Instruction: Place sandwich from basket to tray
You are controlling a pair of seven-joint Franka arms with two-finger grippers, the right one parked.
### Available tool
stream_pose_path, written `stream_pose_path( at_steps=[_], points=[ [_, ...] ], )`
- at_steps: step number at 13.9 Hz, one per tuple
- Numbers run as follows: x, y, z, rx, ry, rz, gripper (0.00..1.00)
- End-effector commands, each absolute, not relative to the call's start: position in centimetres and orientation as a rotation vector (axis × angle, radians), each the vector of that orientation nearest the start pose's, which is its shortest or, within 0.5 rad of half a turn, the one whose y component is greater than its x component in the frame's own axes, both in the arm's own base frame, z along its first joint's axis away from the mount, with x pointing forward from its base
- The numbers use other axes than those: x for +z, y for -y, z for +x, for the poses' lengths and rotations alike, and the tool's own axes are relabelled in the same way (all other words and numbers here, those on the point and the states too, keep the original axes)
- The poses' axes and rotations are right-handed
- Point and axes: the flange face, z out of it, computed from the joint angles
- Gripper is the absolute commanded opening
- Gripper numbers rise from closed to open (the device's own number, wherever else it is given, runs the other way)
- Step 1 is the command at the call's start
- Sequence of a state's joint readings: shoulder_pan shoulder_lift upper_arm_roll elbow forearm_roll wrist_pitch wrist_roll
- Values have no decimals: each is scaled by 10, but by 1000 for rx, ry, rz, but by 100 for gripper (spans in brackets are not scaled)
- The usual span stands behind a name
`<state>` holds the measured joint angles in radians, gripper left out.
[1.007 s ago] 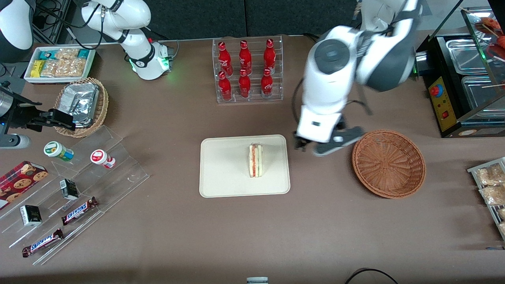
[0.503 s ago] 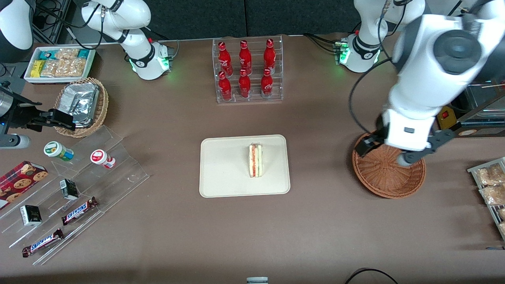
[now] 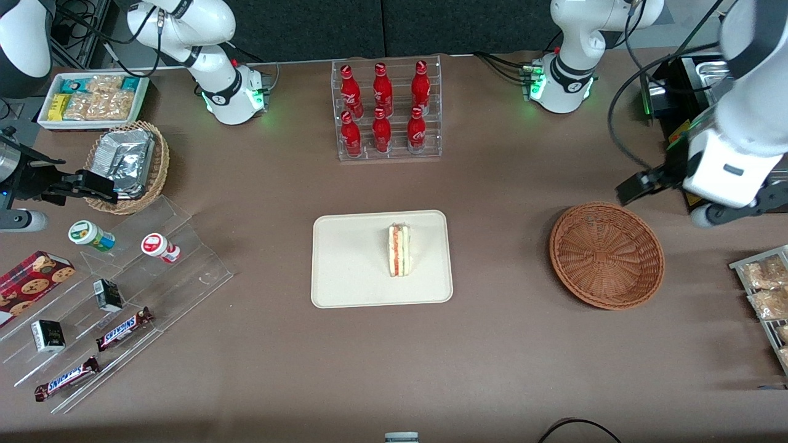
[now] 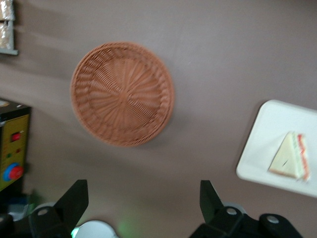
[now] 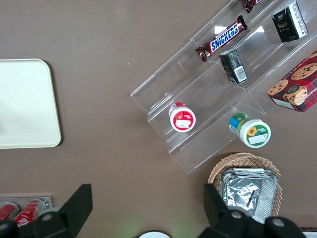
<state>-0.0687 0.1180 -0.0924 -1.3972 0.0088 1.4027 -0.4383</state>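
toward the parked arm's end of the table a white box of snack packets (image 3: 92,98) is sitting, and nearer the front camera than it a tan wicker basket (image 3: 159,177) is holding foil packs (image 3: 125,157). nearer still, a clear stepped stand (image 3: 132,289) is carrying two small cups and some snickers bars (image 3: 123,329), with a cookie box (image 3: 31,284) lying just beside it.

around mid-table a clear rack of red bottles (image 3: 386,111) is standing, farther from the front camera than the tray (image 3: 345,271). the tray is lying flat on the brown table (image 3: 394,363). the sandwich (image 3: 399,250) is resting on the tray, in the half nearer the reddish-brown basket (image 3: 606,255), with its red-orange and green filling edge facing upward in the front view. in the left wrist view the sandwich (image 4: 290,157) is showing as a white wedge on the tray (image 4: 262,148), well apart from the basket (image 4: 122,94).

the basket is sitting on the table toward the working arm's end, apart from the tray. the gripper (image 3: 671,202) is hovering above the table beside the basket, a little farther from the front camera than it, near a black appliance (image 3: 695,166) with a yellow panel. in the left wrist view the gripper (image 4: 142,203) is spreading its fingers (image 4: 74,198) wide, gripping nothing.
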Motion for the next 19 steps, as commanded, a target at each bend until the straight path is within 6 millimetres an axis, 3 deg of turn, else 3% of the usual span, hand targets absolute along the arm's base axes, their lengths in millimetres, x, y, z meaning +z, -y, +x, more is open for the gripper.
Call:
stream_pose_path(
  at_steps=[1, 4, 6, 8, 10, 13, 15, 19],
  points=[
    [629, 76, 533, 212, 337, -3086, 99],
    [622, 79, 507, 210, 312, -3076, 99],
    [621, 80, 501, 159, 306, -3091, 99],
    [629, 75, 506, 85, 225, -3139, 99],
    [632, 53, 507, 104, 129, -3173, 99],
    [644, 49, 515, 70, 138, -3163, 99],
    [651, 45, 517, 136, 83, -3163, 99],
    [652, 44, 517, 138, -23, -3138, 99]
  ],
)
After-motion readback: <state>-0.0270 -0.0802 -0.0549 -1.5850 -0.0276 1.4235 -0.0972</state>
